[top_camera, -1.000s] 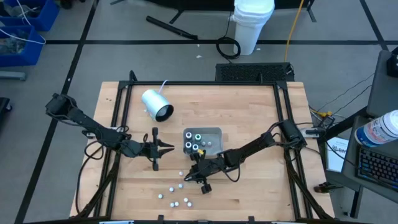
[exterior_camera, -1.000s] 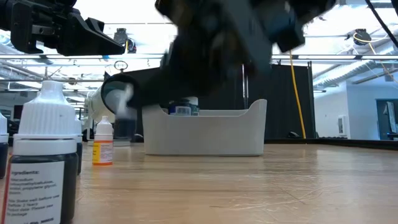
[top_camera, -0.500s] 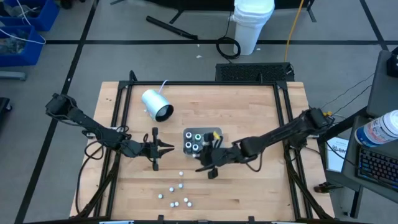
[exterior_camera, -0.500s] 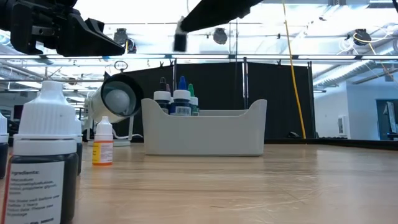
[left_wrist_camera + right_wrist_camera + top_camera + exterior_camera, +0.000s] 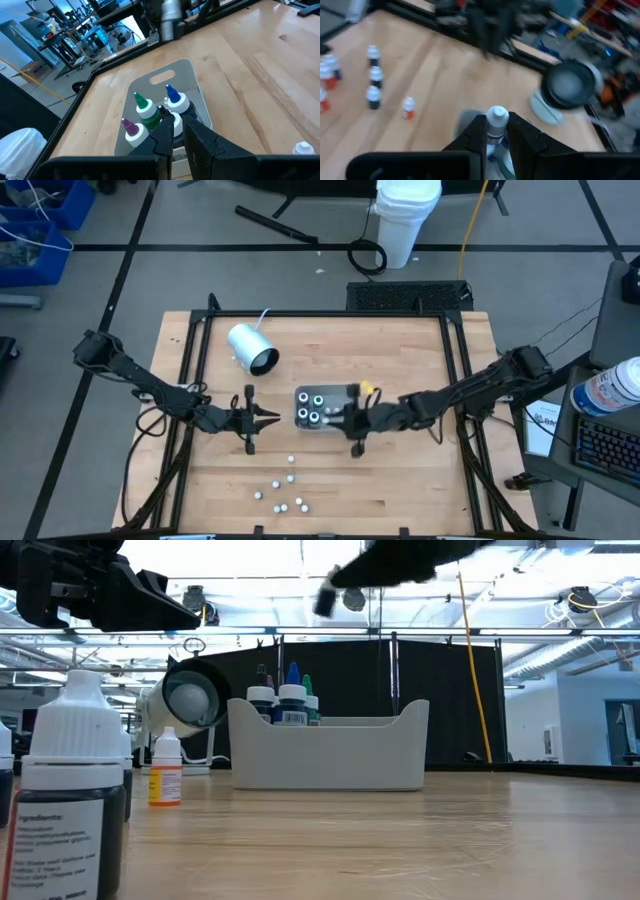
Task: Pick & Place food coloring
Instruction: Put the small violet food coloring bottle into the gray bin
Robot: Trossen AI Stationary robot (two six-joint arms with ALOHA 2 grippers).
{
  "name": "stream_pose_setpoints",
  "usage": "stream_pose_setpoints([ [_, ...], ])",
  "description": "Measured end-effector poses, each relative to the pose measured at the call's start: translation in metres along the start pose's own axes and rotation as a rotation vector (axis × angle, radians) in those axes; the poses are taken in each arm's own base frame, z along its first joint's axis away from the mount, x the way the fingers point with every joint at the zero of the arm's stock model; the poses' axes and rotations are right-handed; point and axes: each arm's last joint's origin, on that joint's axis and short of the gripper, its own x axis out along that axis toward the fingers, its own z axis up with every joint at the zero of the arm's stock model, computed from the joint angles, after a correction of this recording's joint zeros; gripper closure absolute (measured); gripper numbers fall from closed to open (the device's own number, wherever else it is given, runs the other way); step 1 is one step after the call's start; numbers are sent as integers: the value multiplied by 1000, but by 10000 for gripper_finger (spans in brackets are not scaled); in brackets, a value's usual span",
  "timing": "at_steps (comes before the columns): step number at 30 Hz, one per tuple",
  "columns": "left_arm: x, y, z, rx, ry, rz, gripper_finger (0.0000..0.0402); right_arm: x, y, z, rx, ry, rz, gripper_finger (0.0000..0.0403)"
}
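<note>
1. Over the tray's (image 5: 347, 392) right end, my right gripper (image 5: 352, 418) hangs above the table (image 5: 420, 360), fingers clamped on one small food coloring bottle (image 5: 496, 120) with a white cap that sticks up between them.
2. Inside the tray, upright bottles (image 5: 313, 409) fill its 9 o'clock half; the 3 o'clock half is mostly bare grey floor, with room to spare beneath my load.
3. At 9 o'clock from the tray, my left gripper (image 5: 268, 418) waits well above the wood, fingers pinched together on nothing, tips pointing toward the tray's near wall with a gap between.
4. Toward 6 o'clock, loose bottles (image 5: 284, 492) stand scattered near the table's front edge, well apart from the tray.
5. Up at 11 o'clock, a white-and-grey cylinder (image 5: 251, 348) lies on its side, well apart from both my arms.
6. From 3 o'clock round to 5 o'clock the wood is bare out to the dark frame rail (image 5: 463, 370).
7. Seen from table height, the tray (image 5: 330, 750) sits flat, coloured bottle tips (image 5: 291, 690) poking above its rim.
</note>
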Motion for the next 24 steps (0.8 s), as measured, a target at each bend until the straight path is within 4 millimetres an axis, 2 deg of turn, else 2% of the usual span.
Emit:
stream_pose_setpoints([
  [5,0,0,0,0,1,6,353,-11,-24,-24,152,45,-69,358],
  [9,0,0,0,0,1,7,353,-10,-35,-39,222,111,-101,358],
  [15,0,0,0,0,2,7,353,8,-29,-56,240,172,-104,358],
  [24,0,0,-1,3,6,6,353,26,-20,-69,336,187,-110,358],
])
